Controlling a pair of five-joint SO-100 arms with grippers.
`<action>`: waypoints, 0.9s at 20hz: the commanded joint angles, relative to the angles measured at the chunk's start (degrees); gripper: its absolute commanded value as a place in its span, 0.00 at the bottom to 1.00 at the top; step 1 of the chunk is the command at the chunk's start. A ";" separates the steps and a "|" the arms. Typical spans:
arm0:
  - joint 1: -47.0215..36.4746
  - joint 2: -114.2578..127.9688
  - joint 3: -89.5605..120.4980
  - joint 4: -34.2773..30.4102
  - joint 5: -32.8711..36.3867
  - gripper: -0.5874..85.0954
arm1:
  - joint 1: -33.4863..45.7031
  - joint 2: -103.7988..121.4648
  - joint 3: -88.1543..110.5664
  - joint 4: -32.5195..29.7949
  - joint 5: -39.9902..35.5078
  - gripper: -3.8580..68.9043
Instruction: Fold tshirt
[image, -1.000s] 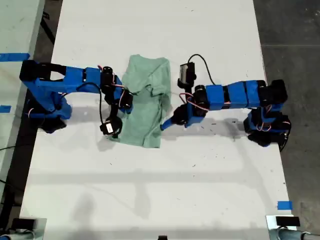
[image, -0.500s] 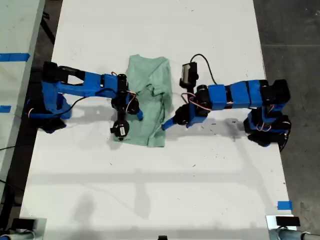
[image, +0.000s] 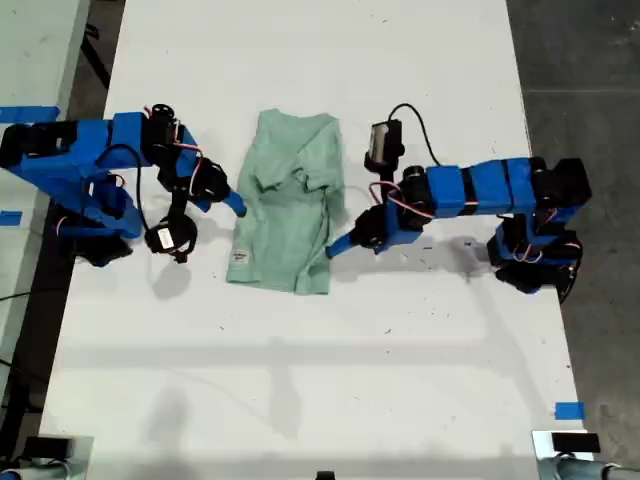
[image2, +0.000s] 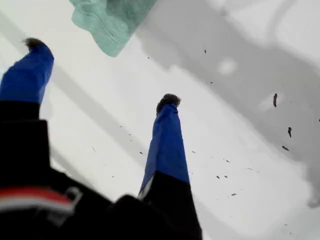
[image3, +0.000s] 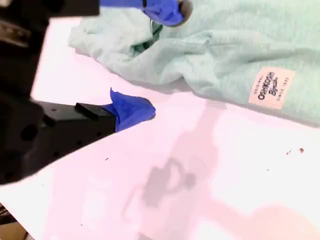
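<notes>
Ext. view, L to R: an arm based at the ext. view's left edge reaches in over the white table (image: 330, 380). This is my second gripper (image: 228, 201) (image3: 150, 59), low, just beside the tshirt's left edge. Fingers apart, nothing held. In its wrist view 1 blue fingertip (image3: 165, 10) sits over the rumpled cloth edge (contact: cannot tell), while the other (image3: 134, 109) is over bare table. The tshirt (image: 290, 205) (image3: 235, 45) (image2: 107, 20) lies mid-table between the 2 arms. It is pale mint green, gathered into a narrow upright strip, creased and bunched around the middle, flatter at the near end. White label (image: 240, 257) (image3: 272, 88) faces up at the strip's near-left corner in the ext. view. On the ext. view's right, the other arm carries my first gripper (image: 335, 246) (image2: 100, 72), tip just beside the tshirt's right edge near the lower corner. Its 2 fingers are spread wide over bare table with nothing between them; a tshirt corner shows just past the tips, not touching.
</notes>
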 joint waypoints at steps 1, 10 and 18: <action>3.43 14.68 8.70 1.85 -4.66 0.27 | -0.53 10.11 3.87 0.70 1.49 0.56; 6.86 24.87 17.49 2.46 -8.96 0.26 | -0.79 28.48 18.72 -0.09 5.63 0.55; 7.82 10.28 7.29 0.26 -5.36 0.24 | -1.05 16.70 11.07 -6.24 1.93 0.54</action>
